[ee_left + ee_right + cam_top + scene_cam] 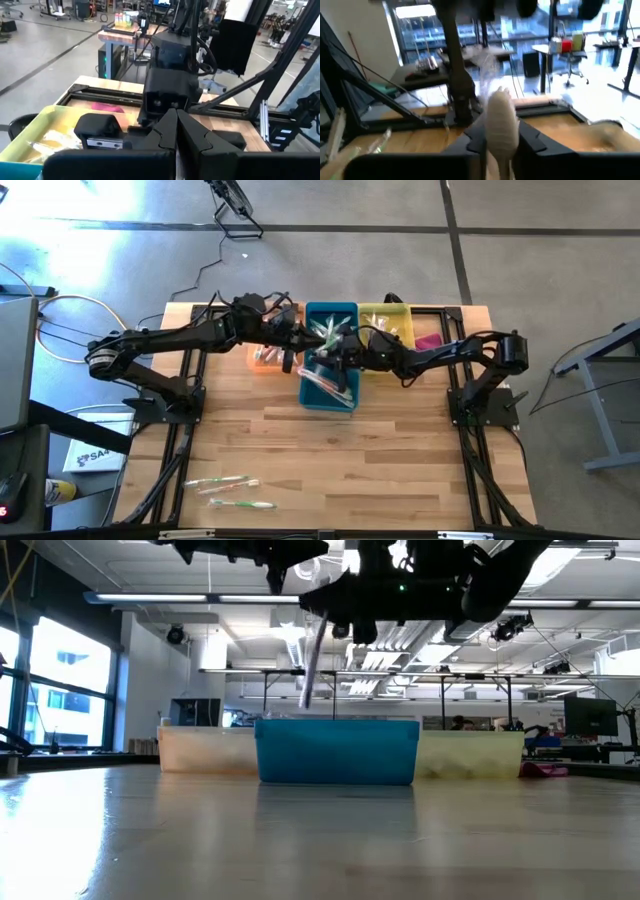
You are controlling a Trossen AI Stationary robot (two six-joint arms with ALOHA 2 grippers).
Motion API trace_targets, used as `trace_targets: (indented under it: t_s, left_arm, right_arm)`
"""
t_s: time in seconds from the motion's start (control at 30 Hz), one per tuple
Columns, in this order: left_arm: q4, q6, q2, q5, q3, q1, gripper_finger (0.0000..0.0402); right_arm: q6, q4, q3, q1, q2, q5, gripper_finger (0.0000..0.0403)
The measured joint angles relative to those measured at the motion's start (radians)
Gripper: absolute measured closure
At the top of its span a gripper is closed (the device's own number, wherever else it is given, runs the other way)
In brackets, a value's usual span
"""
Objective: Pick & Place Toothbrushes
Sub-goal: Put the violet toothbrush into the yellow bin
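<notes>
I see my right gripper clamped on a white-handled toothbrush in clear wrapper, raised above the blue plastic bin. My left gripper, fingers pressed together and empty, hovers just beside it.

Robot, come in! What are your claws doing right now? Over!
Right gripper shut on a wrapped toothbrush, lifted over blue bin. Left gripper shut, empty, alongside. Nothing blocking.

glossy-wrapped toothbrushes, wood table
</notes>
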State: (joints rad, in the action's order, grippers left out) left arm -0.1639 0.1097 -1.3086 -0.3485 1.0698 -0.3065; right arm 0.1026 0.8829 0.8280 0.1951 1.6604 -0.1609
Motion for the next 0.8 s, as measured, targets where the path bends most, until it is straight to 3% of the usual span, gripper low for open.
trace_targets:
  t_s: [0.17,0.63,0.8]
  left_arm:
    - [-0.02,0.0,0.0,0.003,0.0,-0.001,0.0401]
    - [0.001,-0.004,0.008,0.003,0.0,-0.001,0.0401]
    - [0.053,-0.034,0.025,0.003,0.0,-0.002,0.0401]
  right_arm:
    - [-0.003,-0.05,0.0,0.023,0.0,-0.006,0.0399]
    - [0.007,-0.118,0.0,0.082,-0.04,-0.054,0.0401]
    - [-0.028,-0.263,0.0,0.097,-0.134,0.027,0.0401]
